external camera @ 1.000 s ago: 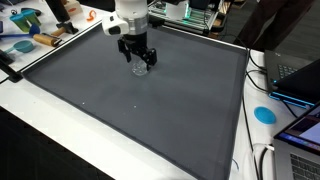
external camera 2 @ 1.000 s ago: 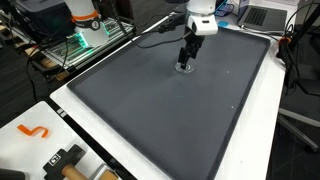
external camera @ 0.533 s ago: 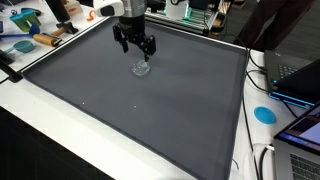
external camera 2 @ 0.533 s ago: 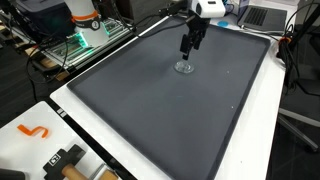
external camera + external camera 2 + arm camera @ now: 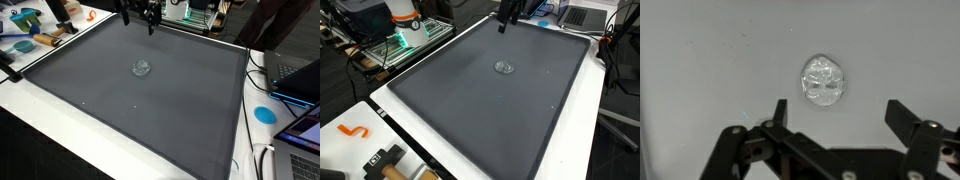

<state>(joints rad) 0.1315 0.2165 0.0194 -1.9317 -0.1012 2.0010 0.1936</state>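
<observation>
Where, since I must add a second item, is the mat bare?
Nearly all of the dark mat is bare: everything around the small clear object, out to each edge. The white border is crowded: tools at one corner, laptops along a side. The gripper hangs open above the small clear object.

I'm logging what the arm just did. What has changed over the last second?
The gripper, down around the small clear object a second ago, has lifted high above it, jaws open and empty in the wrist view. The small clear object was left behind and lies in the same spot on the grey mat. The mat and its surroundings are unchanged.
</observation>
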